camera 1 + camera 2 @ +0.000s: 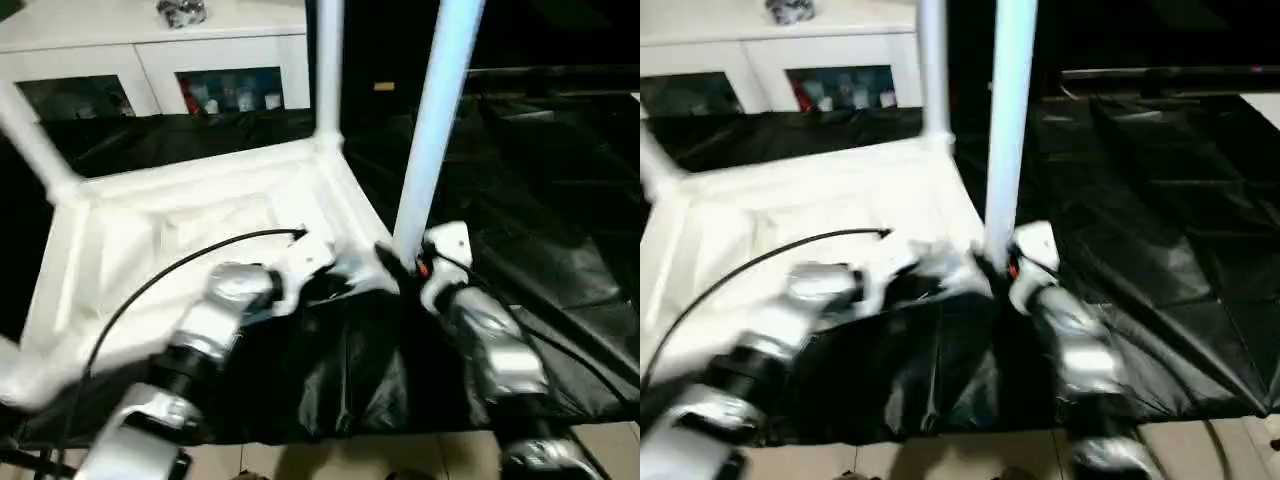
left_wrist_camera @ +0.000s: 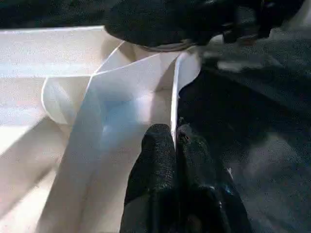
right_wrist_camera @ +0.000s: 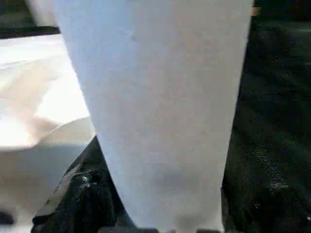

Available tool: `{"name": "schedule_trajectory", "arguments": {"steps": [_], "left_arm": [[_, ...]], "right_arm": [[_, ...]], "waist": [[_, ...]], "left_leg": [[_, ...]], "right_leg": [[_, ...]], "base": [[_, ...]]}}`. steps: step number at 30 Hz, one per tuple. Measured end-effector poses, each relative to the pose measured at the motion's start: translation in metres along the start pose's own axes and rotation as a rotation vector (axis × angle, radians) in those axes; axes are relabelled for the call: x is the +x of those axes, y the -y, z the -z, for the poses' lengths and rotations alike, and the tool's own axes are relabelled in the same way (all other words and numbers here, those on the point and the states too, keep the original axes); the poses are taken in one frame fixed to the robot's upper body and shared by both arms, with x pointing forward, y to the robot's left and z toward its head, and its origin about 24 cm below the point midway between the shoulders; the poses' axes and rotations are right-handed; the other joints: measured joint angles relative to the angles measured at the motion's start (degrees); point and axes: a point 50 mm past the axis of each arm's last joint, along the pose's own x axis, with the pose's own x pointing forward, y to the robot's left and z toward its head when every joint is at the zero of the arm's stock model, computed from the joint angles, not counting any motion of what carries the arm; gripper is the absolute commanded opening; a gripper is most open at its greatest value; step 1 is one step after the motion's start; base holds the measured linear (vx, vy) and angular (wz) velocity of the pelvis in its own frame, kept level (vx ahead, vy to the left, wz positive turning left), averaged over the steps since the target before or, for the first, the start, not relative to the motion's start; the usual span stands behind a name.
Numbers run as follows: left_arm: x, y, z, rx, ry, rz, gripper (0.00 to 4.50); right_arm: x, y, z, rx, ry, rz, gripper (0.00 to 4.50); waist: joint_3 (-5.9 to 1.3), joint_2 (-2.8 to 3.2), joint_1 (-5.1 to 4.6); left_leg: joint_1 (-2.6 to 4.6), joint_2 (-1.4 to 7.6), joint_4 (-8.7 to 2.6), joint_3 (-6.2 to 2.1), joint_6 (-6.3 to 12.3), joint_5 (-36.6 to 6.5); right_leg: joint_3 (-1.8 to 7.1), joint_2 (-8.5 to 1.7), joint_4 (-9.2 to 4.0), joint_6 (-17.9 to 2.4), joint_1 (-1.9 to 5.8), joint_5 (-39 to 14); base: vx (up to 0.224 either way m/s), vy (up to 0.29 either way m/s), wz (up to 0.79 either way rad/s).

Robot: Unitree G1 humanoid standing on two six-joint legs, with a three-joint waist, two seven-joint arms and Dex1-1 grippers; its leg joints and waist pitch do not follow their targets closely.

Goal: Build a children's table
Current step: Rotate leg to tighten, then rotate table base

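The left pincer pinches the upturned tabletop's rim; the right pincer grips an upright leg.

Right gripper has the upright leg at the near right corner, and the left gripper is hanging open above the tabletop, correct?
Not quite. The left gripper is shut, pinching the tabletop rim, as the left wrist view shows. The right gripper does hold the upright leg.

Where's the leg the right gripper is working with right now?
In the head views, the leg stands upright at the tabletop's near right corner, its lower end between the right gripper's fingers, right of the far leg.
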Motion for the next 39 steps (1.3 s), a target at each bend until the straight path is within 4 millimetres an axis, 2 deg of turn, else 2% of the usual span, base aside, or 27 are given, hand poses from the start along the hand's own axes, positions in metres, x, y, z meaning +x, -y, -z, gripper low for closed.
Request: {"name": "schedule_trajectory", "arguments": {"steps": [1,2,4,6,8,14,17,18,20,22,24,30,31,33,35,37,39], "left_arm": [[0.001,0.0,-0.001,0.003,0.002,-0.011,0.0],[0.002,0.001,-0.001,0.007,0.004,-0.014,0.0],[0.002,0.001,-0.002,0.014,0.007,-0.016,0.0],[0.002,0.001,-0.001,0.021,0.009,-0.016,0.0],[0.001,0.0,0.0,0.037,0.015,-0.007,0.0],[-0.002,0.002,0.002,0.074,0.035,0.031,0.0],[-0.004,0.004,0.002,0.093,0.044,0.068,0.0],[-0.004,0.003,0.002,0.093,0.044,0.07,0.0],[-0.006,0.002,0.004,0.104,0.042,0.072,0.0],[-0.008,0.001,0.005,0.105,0.043,0.074,0.0],[-0.01,-0.001,0.007,0.1,0.038,0.07,0.0],[-0.013,-0.002,0.01,0.1,0.042,0.092,0.0],[-0.014,-0.002,0.009,0.099,0.045,0.092,0.28],[-0.02,-0.002,0.009,0.028,0.108,0.077,0.55],[-0.026,-0.004,0.0,-0.006,0.18,0.07,0.66],[-0.041,-0.009,-0.007,-0.026,0.213,0.047,0.9],[-0.064,-0.02,-0.014,-0.029,0.218,0.016,0.95]], "right_arm": [[0.001,-0.001,-0.002,-0.003,0.012,0.013,2.49],[0.002,-0.001,-0.002,-0.018,0.018,0.025,3.04],[0.003,-0.005,-0.002,-0.017,0.029,0.02,3.09],[0.003,-0.005,-0.002,-0.016,0.032,0.019,3.47],[0.002,-0.006,-0.002,-0.014,0.033,0.01,3.55],[-0.015,-0.001,0.003,-0.076,0.042,-0.027,3.57],[-0.037,0.013,0.008,-0.152,0.026,-0.066,3.57],[-0.039,0.015,0.009,-0.156,0.023,-0.069,3.57],[-0.059,0.024,0.01,-0.211,0.004,-0.125,3.57],[-0.07,0.032,0.011,-0.229,-0.019,-0.155,3.57],[-0.077,0.035,0.008,-0.234,-0.022,-0.19,3.57],[-0.094,0.032,-0.006,-0.213,-0.005,-0.367,3.57],[-0.095,0.03,-0.008,-0.198,-0.003,-0.402,3.56],[-0.097,0.021,-0.015,-0.167,0.008,-0.488,3.57],[-0.095,0.018,-0.016,-0.146,0.006,-0.519,3.57],[-0.082,0.011,-0.019,-0.144,0.022,-0.532,3.57],[-0.07,0.001,-0.022,-0.139,0.035,-0.544,3.57]], "waist": [[-0.02,-0.01,0.0],[-0.05,-0.01,0.01],[-0.12,0.07,0.02],[-0.19,0.17,0.06],[-0.22,0.27,0.04],[-0.35,0.67,0.57],[-0.37,0.75,1.26],[-0.37,0.75,1.29],[-0.37,0.76,1.46],[-0.37,0.75,1.54],[-0.38,0.76,1.27],[-0.36,0.69,1.51],[-0.34,0.64,1.53],[-0.19,0.33,1.45],[-0.05,-0.79,1.85],[-0.03,-1.42,1.51],[-0.13,-1.8,1.3]], "left_leg": [[-0.01,0.0,0.0,-0.01,0.0,0.0],[-0.01,0.0,0.0,-0.02,0.0,0.0],[-0.02,0.0,0.0,-0.01,0.01,0.0],[-0.02,-0.01,0.0,-0.01,0.02,0.0],[-0.02,0.0,0.0,-0.01,0.02,0.0],[-0.02,0.0,-0.01,-0.02,0.02,0.0],[-0.02,0.0,0.04,-0.01,0.05,0.0],[-0.04,0.0,0.06,-0.01,0.07,0.0],[-0.07,-0.01,0.11,-0.01,0.3,0.2],[-0.08,0.0,0.12,-0.01,0.29,0.2],[-0.11,-0.01,0.09,-0.01,0.27,0.1],[-0.1,0.01,0.03,-0.02,0.33,0.2],[-0.11,0.01,0.06,-0.02,0.33,0.2],[-0.11,0.02,0.09,-0.02,0.4,0.2],[-0.15,0.09,0.15,-0.09,0.42,0.3],[-0.24,0.11,0.35,-0.1,0.43,0.3],[-0.44,0.1,0.58,-0.08,0.44,0.3]], "right_leg": [[-0.01,0.03,-0.04,0.0,0.0,0.0],[-0.03,0.05,-0.05,0.1,0.01,-0.1],[-0.03,0.05,-0.05,0.2,0.0,-0.1],[-0.05,0.06,-0.05,0.2,0.0,-0.1],[-0.07,0.09,-0.02,0.2,-0.02,-0.1],[-0.1,0.08,-0.02,0.2,-0.05,-0.1],[-0.1,0.02,-0.06,0.2,-0.07,-0.1],[-0.11,0.03,-0.05,0.2,-0.07,-0.1],[-0.1,0.01,-0.06,0.2,-0.07,-0.1],[-0.08,0.01,-0.03,0.3,-0.05,-0.1],[-0.08,0.04,0.02,0.3,-0.05,-0.1],[-0.08,0.05,0.07,0.4,-0.06,-0.1],[-0.07,0.05,0.07,0.4,-0.06,0.0],[-0.05,0.07,0.17,0.4,-0.11,-0.1],[-0.18,0.1,0.27,0.5,-0.25,-0.1],[-0.11,0.15,0.45,0.5,-0.46,-0.1],[-0.07,0.12,0.64,0.4,-0.71,-0.1]], "base": [[0.0,0.0,0.0],[0.0,0.0,0.0],[0.0,0.0,0.0],[0.0,0.0,0.0],[0.0,0.0,0.0],[0.0,0.0,0.0],[0.0,0.0,0.0],[0.0,0.0,0.0],[0.0,0.0,0.0],[0.0,0.0,0.0],[0.0,0.0,0.0],[0.0,0.0,0.0],[0.0,0.0,0.0],[0.0,0.0,0.0],[0.0,0.0,0.0],[0.0,0.0,0.0],[0.0,0.0,0.0]]}}
